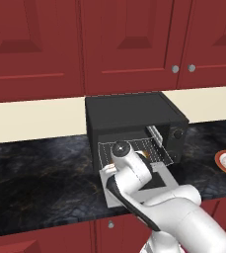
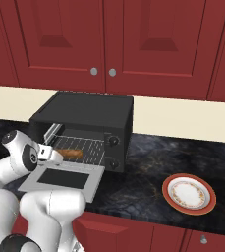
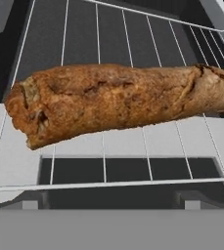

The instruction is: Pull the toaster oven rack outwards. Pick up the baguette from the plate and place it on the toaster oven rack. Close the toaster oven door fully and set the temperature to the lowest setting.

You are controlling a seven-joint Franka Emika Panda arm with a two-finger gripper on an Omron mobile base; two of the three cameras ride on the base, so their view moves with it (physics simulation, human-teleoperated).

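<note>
Rough crusty baguette point(image 3: 118, 100) on thin metal wire rack point(image 3: 103, 183); matt black oven point(image 2: 92, 110).

A: Identify the surface under the working hand.
B: Dark marbled countertop point(image 2: 148, 162), backed by a cream wall strip point(image 1: 30, 118).

A: Items right of the hand?
B: One red-rimmed plate point(image 2: 188, 193), well apart, on the countertop.

A: Above it?
B: Red cabinet doors point(image 2: 133, 39) with round silver knobs point(image 2: 94, 71).
</note>
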